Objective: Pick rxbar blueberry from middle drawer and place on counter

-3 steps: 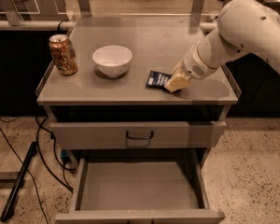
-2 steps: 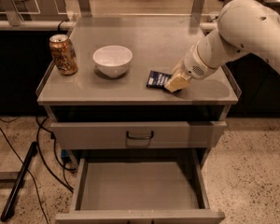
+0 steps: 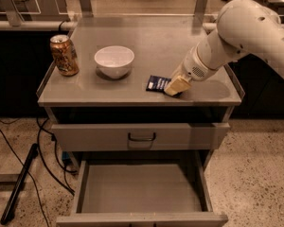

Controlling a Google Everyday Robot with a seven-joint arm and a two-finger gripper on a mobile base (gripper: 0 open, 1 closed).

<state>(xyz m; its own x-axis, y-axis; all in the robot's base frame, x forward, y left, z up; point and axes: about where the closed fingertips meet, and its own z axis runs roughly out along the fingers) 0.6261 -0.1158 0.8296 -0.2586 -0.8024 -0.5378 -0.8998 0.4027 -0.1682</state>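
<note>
The rxbar blueberry (image 3: pixel 156 83), a small dark navy bar with white print, lies flat on the counter (image 3: pixel 156 41) near its front edge, right of centre. My gripper (image 3: pixel 176 85), tan-tipped on the white arm (image 3: pixel 246 27), reaches down from the right, with its tip at the bar's right end and low on the counter. The middle drawer (image 3: pixel 139 189) is pulled out below, and its grey floor is bare.
A white bowl (image 3: pixel 114 61) stands on the counter left of the bar. A gold-brown can (image 3: pixel 64 55) stands at the left edge. A closed drawer front with a black handle (image 3: pixel 142 137) sits above the open drawer. Black cables (image 3: pixel 19 178) lie on the floor to the left.
</note>
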